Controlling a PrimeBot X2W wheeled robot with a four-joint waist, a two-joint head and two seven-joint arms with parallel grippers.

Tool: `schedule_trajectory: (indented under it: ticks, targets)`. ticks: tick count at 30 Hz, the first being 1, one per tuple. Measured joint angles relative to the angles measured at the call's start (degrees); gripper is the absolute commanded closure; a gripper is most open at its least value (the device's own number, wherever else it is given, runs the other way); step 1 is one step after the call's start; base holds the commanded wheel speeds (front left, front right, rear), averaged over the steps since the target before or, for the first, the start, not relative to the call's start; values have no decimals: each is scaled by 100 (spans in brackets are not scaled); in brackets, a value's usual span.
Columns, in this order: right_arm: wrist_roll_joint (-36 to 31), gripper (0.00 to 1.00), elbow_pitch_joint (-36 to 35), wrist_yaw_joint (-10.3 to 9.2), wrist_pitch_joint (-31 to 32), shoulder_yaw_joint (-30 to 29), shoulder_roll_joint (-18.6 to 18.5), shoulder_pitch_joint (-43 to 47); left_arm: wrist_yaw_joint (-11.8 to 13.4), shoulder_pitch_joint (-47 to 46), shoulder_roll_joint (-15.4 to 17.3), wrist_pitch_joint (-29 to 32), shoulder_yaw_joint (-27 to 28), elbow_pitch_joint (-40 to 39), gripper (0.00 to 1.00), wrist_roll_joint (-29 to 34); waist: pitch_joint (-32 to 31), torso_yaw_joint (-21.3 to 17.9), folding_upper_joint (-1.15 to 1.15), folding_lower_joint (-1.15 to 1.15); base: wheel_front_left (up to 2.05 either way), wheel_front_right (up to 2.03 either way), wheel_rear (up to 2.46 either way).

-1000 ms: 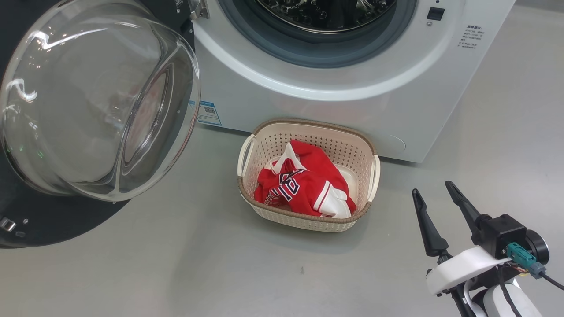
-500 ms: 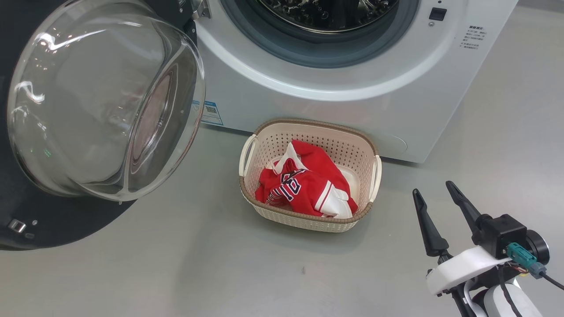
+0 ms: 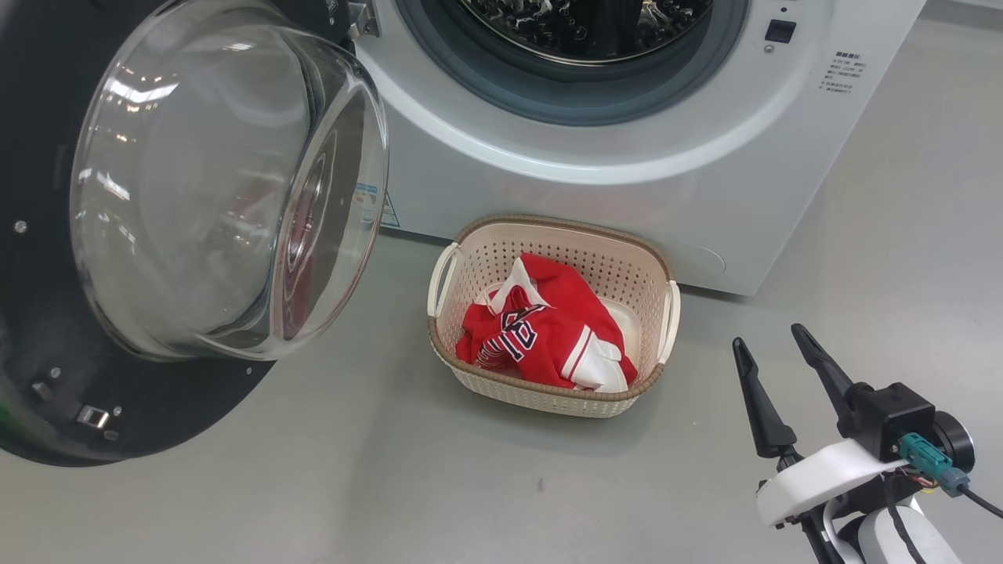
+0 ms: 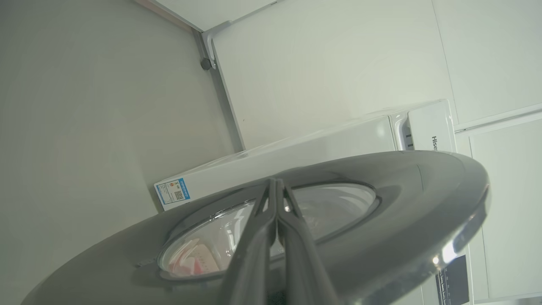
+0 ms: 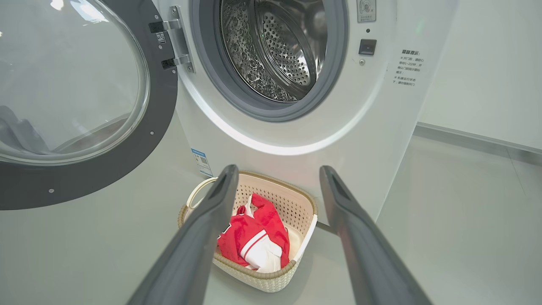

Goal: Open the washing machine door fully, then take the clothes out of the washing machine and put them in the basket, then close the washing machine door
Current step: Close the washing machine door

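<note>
The white washing machine (image 3: 595,204) stands with its steel drum (image 5: 275,51) bare of clothes. Its door (image 3: 157,407) hangs partly swung out at the left, glass bowl facing inward. In the left wrist view my left gripper (image 4: 274,182) is shut, fingers pressed together over the door's outer black face (image 4: 402,199). The red clothes (image 3: 548,333) lie in the cream basket (image 3: 541,395) on the floor before the machine. My right gripper (image 3: 768,335) hovers open and holds nothing, right of the basket. The right wrist view looks past that gripper (image 5: 277,168) at the basket (image 5: 271,281).
Grey floor (image 3: 392,486) spreads in front of and to the right of the basket. A pale wall (image 5: 487,63) runs behind the machine on its right. A blue sticker (image 4: 173,191) marks the machine's lower corner.
The door has swung to the right, toward the drum opening. The right gripper, basket and clothes have stayed put.
</note>
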Motion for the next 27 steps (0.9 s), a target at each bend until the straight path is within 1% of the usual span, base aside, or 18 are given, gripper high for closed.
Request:
schedule_trajectory:
  ticks: [7, 18, 22, 27]
  targets:
    - [11, 0, 40, 0, -11, 7, 27, 1, -122, 157, -116, 303, -205, -339, 100, -19, -47, 3, 0, 0, 0, 0, 0]
    - [54, 0, 86, -1, -59, 57, 102, 2, -175, 519, -342, 632, -426, -883, 100, -34, -137, -84, 0, 0, 0, 0, 0]
    - [102, 0, 88, -26, -104, 24, 114, 9, -175, 606, -391, 773, -594, -1084, 100, -33, -155, -132, 0, 0, 0, 0, 0]
    - [103, 0, 101, -25, -105, 59, 141, 9, -176, 777, -439, 833, -592, -1328, 100, -33, -165, -230, 0, 0, 0, 0, 0]
